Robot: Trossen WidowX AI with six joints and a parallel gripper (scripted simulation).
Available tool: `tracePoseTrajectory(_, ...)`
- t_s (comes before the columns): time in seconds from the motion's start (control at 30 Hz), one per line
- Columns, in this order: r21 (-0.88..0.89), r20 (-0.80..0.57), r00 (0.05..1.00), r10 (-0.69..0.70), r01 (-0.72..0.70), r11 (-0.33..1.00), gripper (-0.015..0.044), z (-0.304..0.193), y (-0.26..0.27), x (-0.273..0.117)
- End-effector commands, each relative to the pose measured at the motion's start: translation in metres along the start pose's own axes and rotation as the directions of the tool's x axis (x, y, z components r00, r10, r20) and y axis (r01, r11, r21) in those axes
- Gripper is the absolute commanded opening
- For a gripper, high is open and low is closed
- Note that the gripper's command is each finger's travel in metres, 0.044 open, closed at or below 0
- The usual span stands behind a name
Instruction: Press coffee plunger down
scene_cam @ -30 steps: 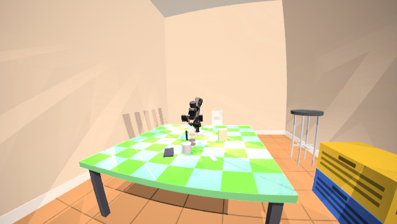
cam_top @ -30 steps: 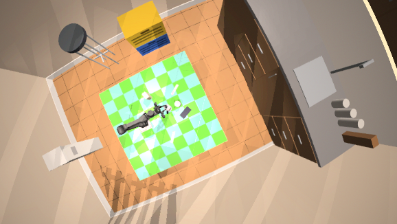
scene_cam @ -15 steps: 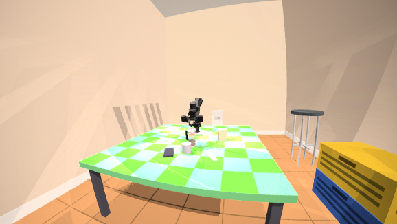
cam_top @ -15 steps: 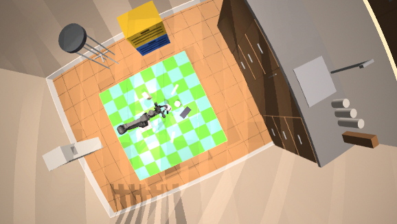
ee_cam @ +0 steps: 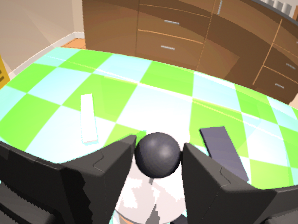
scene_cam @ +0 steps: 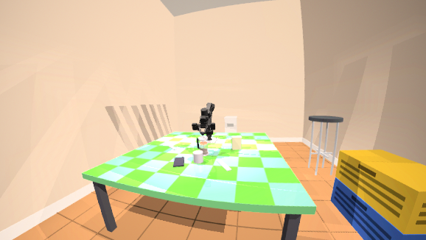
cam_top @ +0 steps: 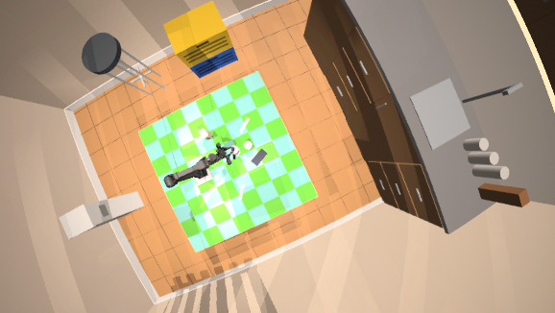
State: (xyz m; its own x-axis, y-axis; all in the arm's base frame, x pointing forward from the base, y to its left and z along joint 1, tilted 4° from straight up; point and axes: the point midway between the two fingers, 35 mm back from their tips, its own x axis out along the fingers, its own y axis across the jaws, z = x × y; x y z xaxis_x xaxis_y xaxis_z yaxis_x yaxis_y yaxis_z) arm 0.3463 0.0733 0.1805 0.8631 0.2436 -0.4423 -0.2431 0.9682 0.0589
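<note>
Gripper (ee_cam: 158, 163) clamped on the black plunger knob (ee_cam: 158, 156), one dark finger on each side of it, low centre of the wrist view. Below the knob sits the coffee press (ee_cam: 148, 208), a clear body with a brownish band near its base, at the bottom centre of the frame.

Exterior view: press (scene_cam: 203, 146) stands near the middle of the checkered table (scene_cam: 254, 184), under the arm. A dark flat block (ee_cam: 225, 152) lies just right of it in the wrist view; a white stick (ee_cam: 87, 117) lies to the left, apart.

Step in hand, by judgement: pushing the plunger down. Keep the force straight along the rod, no sideways drag, so the base stays put; separate the fingers only once travel stops.

Press looks upright, long axis vertical, knob end up. How much travel remains: cannot tell.
</note>
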Motion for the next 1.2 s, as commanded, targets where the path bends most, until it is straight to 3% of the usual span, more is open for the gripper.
tracePoseTrajectory(0.0, 0.009, -0.040, 0.999, 0.001, -0.001, 1.000, 0.0125, -0.0100, 0.0000, 0.0055)
tracePoseTrajectory(1.17, 0.009, -0.039, 0.999, 0.001, -0.001, 1.000, 0.0125, -0.0069, -0.0003, 0.0076)
